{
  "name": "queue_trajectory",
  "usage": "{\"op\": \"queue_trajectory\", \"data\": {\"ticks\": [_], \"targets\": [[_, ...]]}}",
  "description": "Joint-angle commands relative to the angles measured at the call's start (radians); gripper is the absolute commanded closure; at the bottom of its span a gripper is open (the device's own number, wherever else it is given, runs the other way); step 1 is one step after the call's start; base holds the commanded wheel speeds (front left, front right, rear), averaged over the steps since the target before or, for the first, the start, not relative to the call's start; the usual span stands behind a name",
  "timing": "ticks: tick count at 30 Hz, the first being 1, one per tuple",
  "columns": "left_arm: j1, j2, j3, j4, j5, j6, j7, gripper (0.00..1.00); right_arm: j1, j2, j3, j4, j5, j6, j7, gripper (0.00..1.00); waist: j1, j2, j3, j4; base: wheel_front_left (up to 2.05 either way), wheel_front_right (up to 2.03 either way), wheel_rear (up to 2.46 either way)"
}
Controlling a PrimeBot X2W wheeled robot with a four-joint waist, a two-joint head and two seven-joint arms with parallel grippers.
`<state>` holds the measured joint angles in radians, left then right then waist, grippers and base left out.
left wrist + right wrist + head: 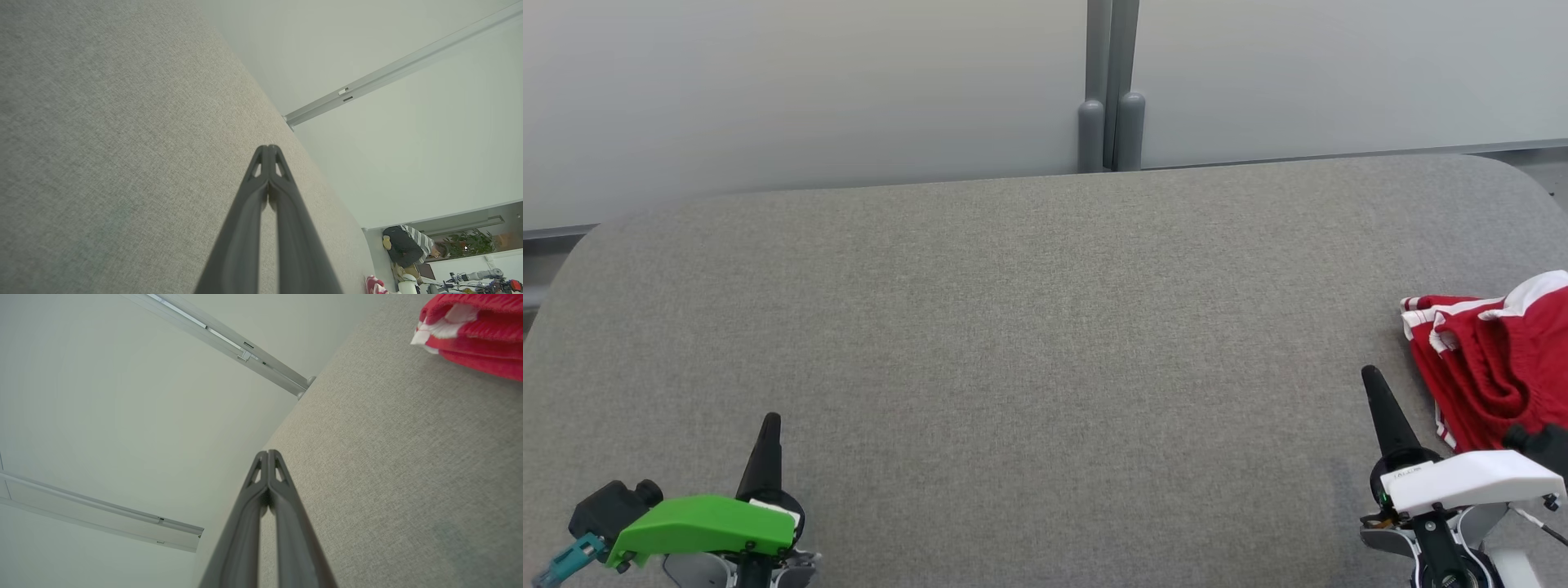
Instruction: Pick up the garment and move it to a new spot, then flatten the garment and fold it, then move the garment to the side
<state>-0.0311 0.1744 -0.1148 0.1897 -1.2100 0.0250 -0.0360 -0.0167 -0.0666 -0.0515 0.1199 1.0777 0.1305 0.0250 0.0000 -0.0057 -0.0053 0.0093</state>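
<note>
Pale grey-white wall panels (809, 90) behind, joined by a pair of grey upright posts (1111, 122) at the desk's far edge. Broad desk (1045, 327) covered in grey woven fabric, far corners rounded.

Red-and-white cloth garment (1494, 367) lay bunched in loose folds at the desk's right edge, white trim bands showing, part of it running out of the head view.

Left tool (770, 425), green-housed, sat at the desk's front left, well apart from the garment. In the left wrist view its two dark fingers were pressed together at the tips, nothing between them.

Right tool (1370, 374), white-housed, sat at the desk's front right, just beside the garment, fingertips apart from the cloth. In the right wrist view its fingers likewise met tip to tip, holding nothing.

Beyond the desk's right end, in the left wrist view: a person (406, 245) in a dark and striped top, and a green plant (470, 243).
</note>
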Motion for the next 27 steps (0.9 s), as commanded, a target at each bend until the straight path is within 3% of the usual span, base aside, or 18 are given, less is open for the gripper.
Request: {"op": "queue_trajectory", "data": {"ticks": [1, 27], "targets": [[-0.028, -0.003, 0.018, -0.005, -0.032, -0.013, 0.008, 1.0, -0.024, -0.006, -0.004, -0.003, 0.037, 0.0, 0.003, 1.0, 0.0, 0.0027, 0.0, 0.0, 0.0, 0.0, 0.0], [-0.056, -0.052, 0.105, 0.026, -0.218, -0.083, 0.071, 1.0, -0.045, -0.011, -0.016, 0.045, 0.287, 0.0, 0.024, 1.0, 0.0, 0.0039, 0.003, -0.004, 0.0, 0.0, 0.0]]}}
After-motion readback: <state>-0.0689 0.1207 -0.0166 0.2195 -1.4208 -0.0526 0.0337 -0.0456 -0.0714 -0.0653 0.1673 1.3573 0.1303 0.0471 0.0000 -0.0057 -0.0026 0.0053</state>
